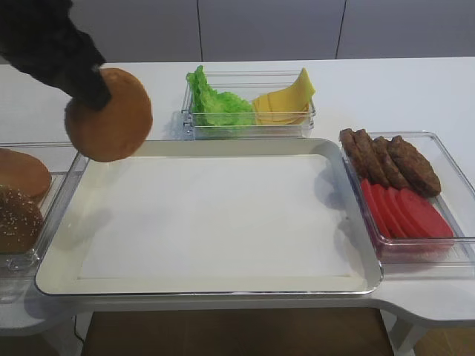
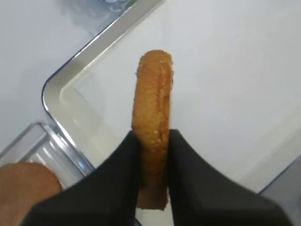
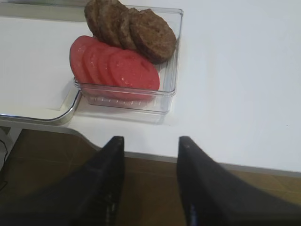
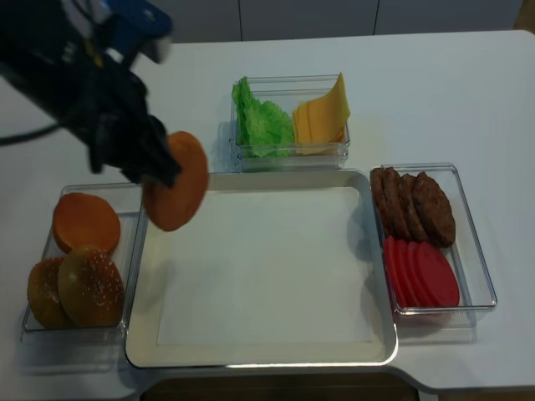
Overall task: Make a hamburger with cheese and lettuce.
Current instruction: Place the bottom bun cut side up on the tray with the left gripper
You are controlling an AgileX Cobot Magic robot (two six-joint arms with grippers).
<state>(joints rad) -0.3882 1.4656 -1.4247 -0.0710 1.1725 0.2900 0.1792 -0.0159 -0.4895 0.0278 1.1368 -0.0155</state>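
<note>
Hamburger (image 1: pixel 110 115) bun, one, is clamped edgewise in left pincer (image 2: pixel 153 155) above tray (image 1: pixel 208 285); right pincer (image 3: pixel 150 141) is held wide.

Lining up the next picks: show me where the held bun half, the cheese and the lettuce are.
bun half (image 4: pixel 177 182), realsense high view, middle of its golden crust.
cheese (image 1: pixel 282 102), exterior high view, flat face of the top slice.
lettuce (image 1: pixel 217 104), exterior high view, middle of the green clump.
</note>
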